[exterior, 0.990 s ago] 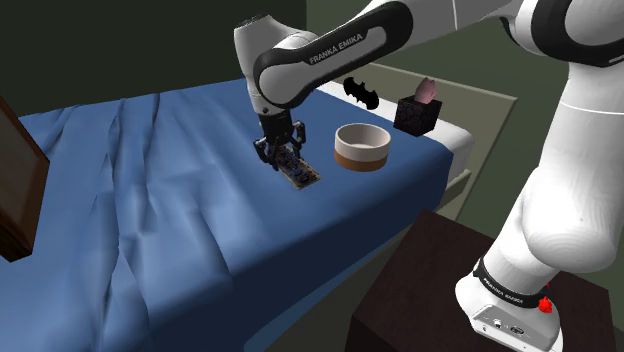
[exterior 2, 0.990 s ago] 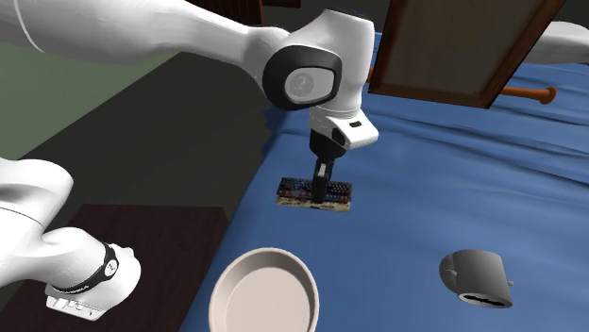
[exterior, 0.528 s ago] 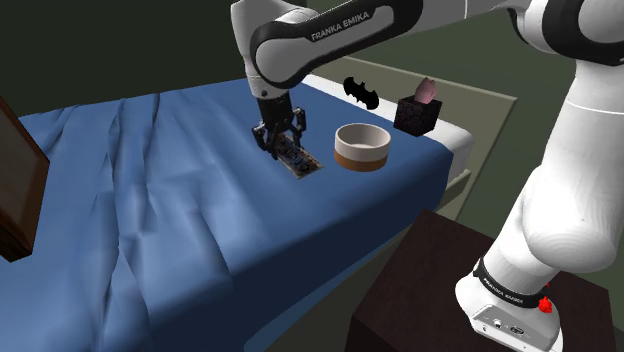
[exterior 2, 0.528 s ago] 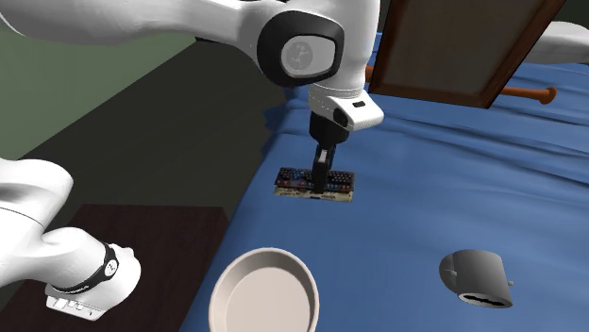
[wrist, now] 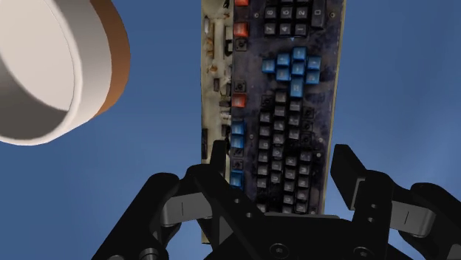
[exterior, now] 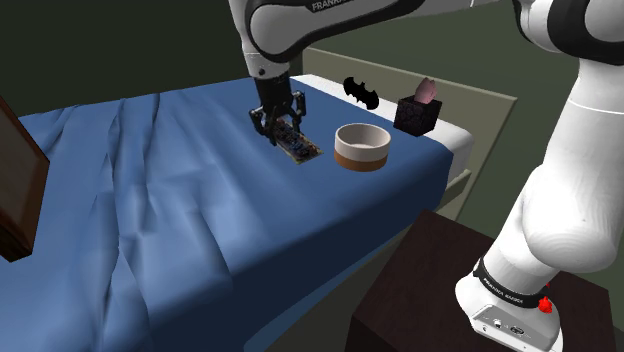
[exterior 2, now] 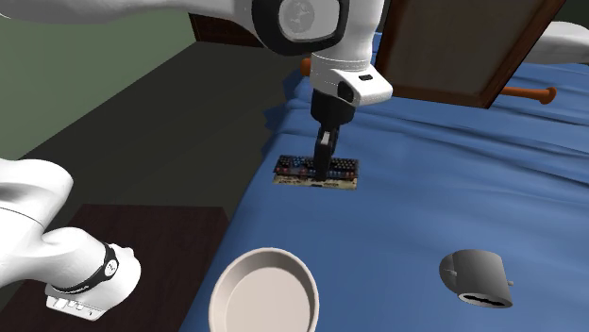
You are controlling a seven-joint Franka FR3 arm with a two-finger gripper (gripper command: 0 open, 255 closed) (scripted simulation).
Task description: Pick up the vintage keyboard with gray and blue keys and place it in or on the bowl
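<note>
Going left to right across the shoulder view, the gripper (exterior: 280, 130) comes first. It hangs over the blue bed cover (exterior: 150, 200) with its 2 fingers (wrist: 219, 159) clamped on the keyboard (exterior: 300, 150). The keyboard slants down from the grip and appears to be clear of the cover. The bowl (exterior: 362, 146) sits just beside it to the right, on the bed.

In the wrist view, 1 finger presses each long edge near its middle, and many of the grey and blue keys run out past the fingertips.

The keyboard looks like a stiff, flat slab, probably light. Its hard, thin edges could slide between the pads. Held this near its middle, it is likely to balance fairly well. A hold nearer 1 end would balance less well. It seems longer than the bowl is wide, so it would probably rest across the rim.
</note>
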